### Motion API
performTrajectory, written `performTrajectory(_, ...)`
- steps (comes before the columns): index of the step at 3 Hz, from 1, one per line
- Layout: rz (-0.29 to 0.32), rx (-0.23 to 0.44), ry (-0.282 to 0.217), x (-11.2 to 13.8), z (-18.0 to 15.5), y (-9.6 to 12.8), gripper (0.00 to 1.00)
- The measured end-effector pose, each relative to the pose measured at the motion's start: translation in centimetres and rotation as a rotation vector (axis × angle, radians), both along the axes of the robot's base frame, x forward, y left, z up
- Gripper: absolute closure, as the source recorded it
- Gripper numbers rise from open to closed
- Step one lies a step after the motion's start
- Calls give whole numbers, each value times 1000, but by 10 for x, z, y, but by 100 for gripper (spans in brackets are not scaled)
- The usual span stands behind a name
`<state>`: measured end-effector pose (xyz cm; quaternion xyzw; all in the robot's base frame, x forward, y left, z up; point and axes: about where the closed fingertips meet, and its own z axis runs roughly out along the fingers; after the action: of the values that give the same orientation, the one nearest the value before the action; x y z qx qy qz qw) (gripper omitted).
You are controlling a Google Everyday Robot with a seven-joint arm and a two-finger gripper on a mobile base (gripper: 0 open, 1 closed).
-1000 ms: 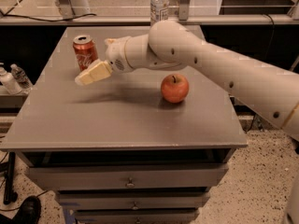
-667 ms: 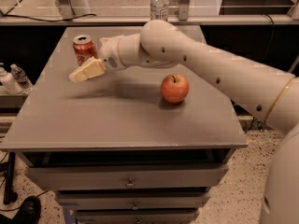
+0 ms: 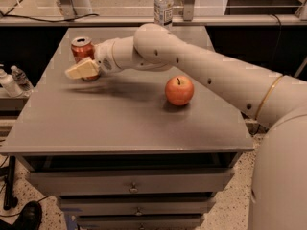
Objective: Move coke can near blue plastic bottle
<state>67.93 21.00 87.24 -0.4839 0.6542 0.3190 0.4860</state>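
The coke can is red with a silver top and stands upright at the back left of the grey table. My gripper is right in front of the can, low over the table, and hides the can's lower part. I cannot see whether it touches the can. The blue plastic bottle, clear with a white cap and a white label, stands upright at the table's far edge, right of the can and behind my arm.
A red-orange apple sits right of the table's middle, under my forearm's near side. My arm crosses the table from the right. Small bottles stand on a lower shelf off the table's left side. Drawers sit below the table's front edge.
My gripper has moved left and slightly back, from beside the can's right to directly in front of it. The can has shifted slightly left; the apple and bottle have not moved.
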Motion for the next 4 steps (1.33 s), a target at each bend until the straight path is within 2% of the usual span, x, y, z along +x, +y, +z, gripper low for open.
performTrajectory(1, -14, -10, 0, 2, -3, -9, 48)
performTrajectory(2, -42, -40, -14, 8, 2, -35, 71)
performTrajectory(3, -86, -69, -42, 21, 17, -77, 96)
performTrajectory(4, -122, -65, -63, 29, 28, -118, 100)
